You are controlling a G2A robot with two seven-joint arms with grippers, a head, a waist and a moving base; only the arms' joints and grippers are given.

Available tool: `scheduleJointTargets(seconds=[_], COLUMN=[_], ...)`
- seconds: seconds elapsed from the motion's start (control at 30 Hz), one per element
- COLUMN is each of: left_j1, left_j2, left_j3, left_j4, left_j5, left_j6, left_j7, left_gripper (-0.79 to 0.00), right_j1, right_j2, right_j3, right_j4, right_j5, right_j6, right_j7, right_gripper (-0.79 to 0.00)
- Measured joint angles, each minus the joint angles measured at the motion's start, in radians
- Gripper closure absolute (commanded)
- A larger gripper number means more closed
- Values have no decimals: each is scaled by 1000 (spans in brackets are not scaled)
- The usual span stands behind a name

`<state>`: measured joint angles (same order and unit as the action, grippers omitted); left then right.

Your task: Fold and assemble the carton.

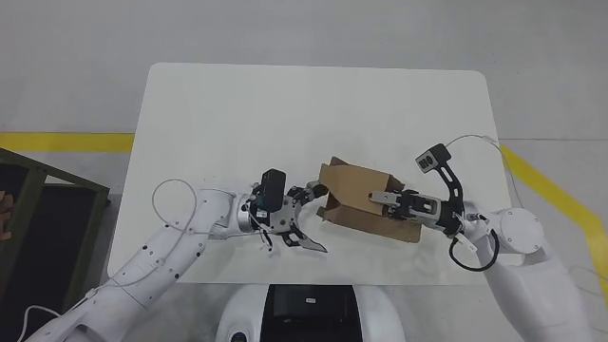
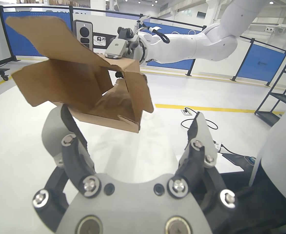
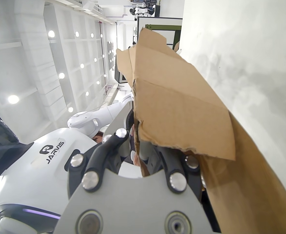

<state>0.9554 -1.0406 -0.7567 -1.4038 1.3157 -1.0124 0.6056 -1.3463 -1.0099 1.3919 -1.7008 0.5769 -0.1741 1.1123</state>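
A brown cardboard carton (image 1: 366,199) is held in the air on its side over the front of the white table (image 1: 237,123), its flaps splayed toward the left arm. My right gripper (image 1: 389,199) is shut on the carton's right-hand wall; in the right wrist view the cardboard (image 3: 177,103) is clamped between its fingers. My left gripper (image 1: 309,218) stands open just left of the carton, its fingers (image 2: 69,125) spread wide with nothing between them. In the left wrist view the carton (image 2: 84,83) hangs a short way ahead, one finger tip beside its lower edge.
The table's front edge runs close below both grippers. A dark green cart (image 1: 38,218) stands off the table's left side. Yellow floor lines (image 1: 66,141) flank the table. The far half of the table is bare white surface.
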Motion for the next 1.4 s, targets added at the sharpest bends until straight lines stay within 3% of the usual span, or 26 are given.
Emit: scheduleJointTargets(seconds=[0.33,1.03,1.2,1.4], left_j1=[1,-103,-107,-112], left_j2=[5,-4,-6,-7], left_j3=[25,116,121,127], left_j4=[-24,24,36,44], left_j5=[-1,13,7,4], left_j6=[0,0,0,0], left_j7=[-21,45,64,79], left_gripper=[-785,-779,-582,-453], right_j1=[-1,-8,-8,-7], right_j2=[0,1,1,1], right_j3=[-3,-17,-17,-18], right_j4=[-5,-23,-23,-22], right_j5=[9,13,17,22], right_j6=[-4,-1,0,-3], right_j7=[-4,17,22,25], right_gripper=[0,0,0,0])
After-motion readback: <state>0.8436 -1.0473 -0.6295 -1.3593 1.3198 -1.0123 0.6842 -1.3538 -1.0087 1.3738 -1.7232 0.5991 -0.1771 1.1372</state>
